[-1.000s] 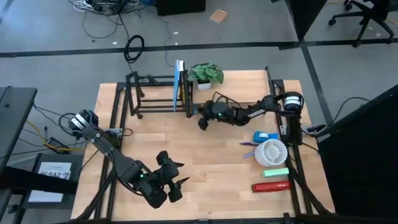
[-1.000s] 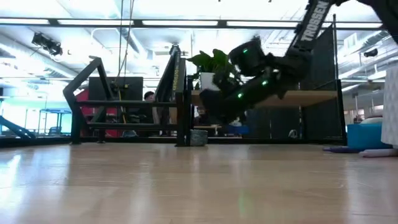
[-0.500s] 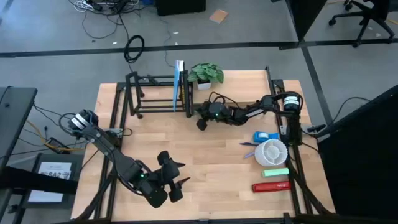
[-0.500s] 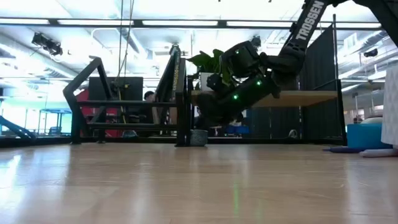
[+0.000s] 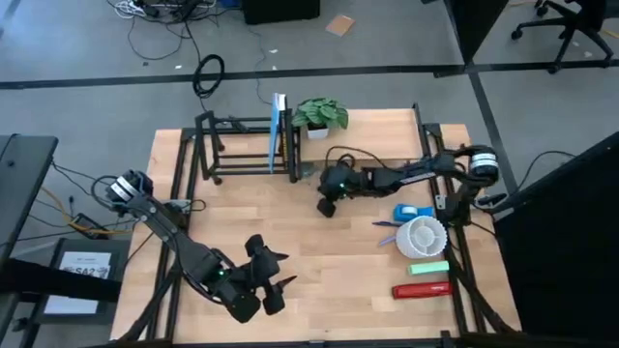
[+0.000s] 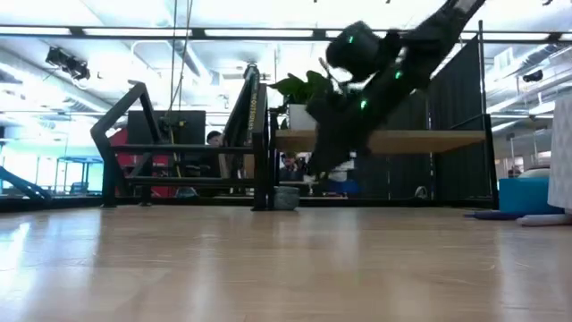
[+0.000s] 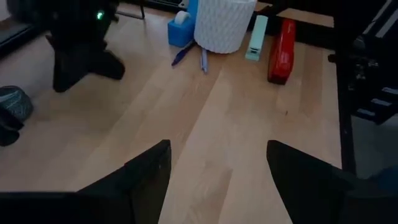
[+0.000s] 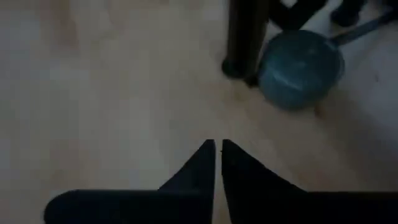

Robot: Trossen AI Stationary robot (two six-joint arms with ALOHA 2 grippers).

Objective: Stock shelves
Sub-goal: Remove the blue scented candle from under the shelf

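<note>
— Where are the shelves and their stock?
— The black rod rack [image 5: 242,145] at the table's far edge holds an upright blue book [image 5: 278,133]; a potted plant [image 5: 319,116] tops the plank stand [image 6: 384,140].
— The grippers?
— Right gripper [image 8: 217,155] pressed together, empty, near a round grey object [image 8: 301,70]; left gripper [image 7: 217,165] spread, near front edge.

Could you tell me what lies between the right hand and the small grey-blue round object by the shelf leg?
Only bare tabletop: in the right wrist view, plain wood separates the right hand from the round object, which sits beside a black shelf leg.
</note>
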